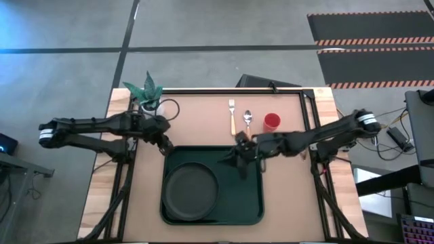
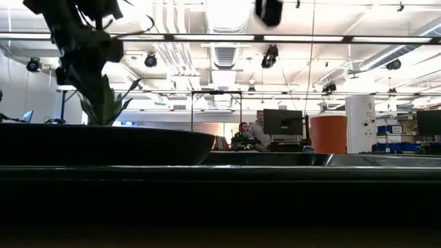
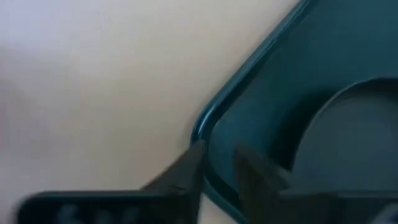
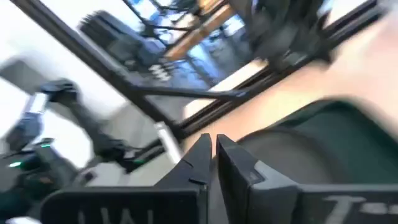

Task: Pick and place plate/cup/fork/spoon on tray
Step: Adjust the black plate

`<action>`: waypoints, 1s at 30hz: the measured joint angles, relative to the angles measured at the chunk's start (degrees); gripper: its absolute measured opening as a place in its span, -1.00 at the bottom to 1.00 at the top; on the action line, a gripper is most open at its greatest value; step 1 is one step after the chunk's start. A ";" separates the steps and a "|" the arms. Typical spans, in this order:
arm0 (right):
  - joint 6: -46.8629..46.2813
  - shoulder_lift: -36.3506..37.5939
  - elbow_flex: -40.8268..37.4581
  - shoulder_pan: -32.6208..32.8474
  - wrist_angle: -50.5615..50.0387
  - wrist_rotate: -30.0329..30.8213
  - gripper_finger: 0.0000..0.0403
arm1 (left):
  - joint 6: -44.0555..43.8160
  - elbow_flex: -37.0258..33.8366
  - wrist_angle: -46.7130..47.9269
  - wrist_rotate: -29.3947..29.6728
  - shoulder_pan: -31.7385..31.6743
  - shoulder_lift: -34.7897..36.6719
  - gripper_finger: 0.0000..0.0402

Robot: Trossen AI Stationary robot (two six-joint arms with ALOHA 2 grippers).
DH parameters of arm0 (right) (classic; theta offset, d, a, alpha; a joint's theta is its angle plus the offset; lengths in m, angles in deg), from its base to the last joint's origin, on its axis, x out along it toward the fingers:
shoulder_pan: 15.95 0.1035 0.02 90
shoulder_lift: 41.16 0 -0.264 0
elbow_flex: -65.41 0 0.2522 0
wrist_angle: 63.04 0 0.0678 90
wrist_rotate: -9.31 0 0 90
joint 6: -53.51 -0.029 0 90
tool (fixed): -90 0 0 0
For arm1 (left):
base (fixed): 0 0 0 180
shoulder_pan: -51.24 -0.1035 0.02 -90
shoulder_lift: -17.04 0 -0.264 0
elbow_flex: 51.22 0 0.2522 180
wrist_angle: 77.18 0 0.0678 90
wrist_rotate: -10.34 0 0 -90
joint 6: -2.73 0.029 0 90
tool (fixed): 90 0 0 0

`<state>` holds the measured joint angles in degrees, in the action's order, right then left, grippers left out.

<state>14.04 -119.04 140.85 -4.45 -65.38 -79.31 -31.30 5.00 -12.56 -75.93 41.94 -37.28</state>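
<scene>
— Green tray (image 1: 247,203) mid-table, plate (image 1: 192,193) already in its left half. Fork (image 1: 232,115), spoon (image 1: 248,122) and cup (image 1: 272,122) out on bare table (image 1: 196,122), just beyond the far rim.

— Left gripper (image 3: 217,158)?

— Closing in the air above the tray rim at the far-left corner, by the look. No risk of dragging or tipping the tray, sliding the plate.

— Right gripper (image 4: 213,144)?

— Clenched on nothing, over the far rim, near the spoon. Needs spreading before any descent, else likely to knock cutlery askew.

— Room?

— Narrow between fork, spoon and cup. Open tray floor right of plate. Plant (image 1: 149,91) close behind the left arm.
</scene>
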 joint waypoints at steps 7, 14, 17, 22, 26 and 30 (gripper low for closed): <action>9.60 7.22 15.97 2.79 -35.45 14.95 -0.94 | -3.18 -1.18 0.67 -3.14 3.02 -6.36 -0.99; 10.11 8.73 24.76 3.97 -53.58 23.26 -0.94 | -12.19 -1.12 0.58 -5.21 13.03 -13.88 -1.00; 10.16 8.86 25.06 3.88 -56.01 23.27 -0.94 | -16.77 -0.58 0.39 -6.14 17.03 -16.68 -1.00; 10.57 8.82 24.92 3.75 -56.73 23.22 -0.94 | -22.49 -0.53 -0.32 -7.95 20.69 -20.76 -1.00; 11.05 8.82 24.61 3.75 -56.81 23.12 -0.94 | -24.04 -0.30 -3.92 -9.52 21.61 -23.70 -1.00; 11.03 8.88 24.60 3.75 -57.45 22.64 -0.94 | -24.21 0.14 -10.14 -10.34 21.81 -25.93 -1.00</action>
<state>25.07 -110.15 165.45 -0.70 -122.82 -56.67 -55.51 5.13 -22.70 -86.27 63.75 -63.21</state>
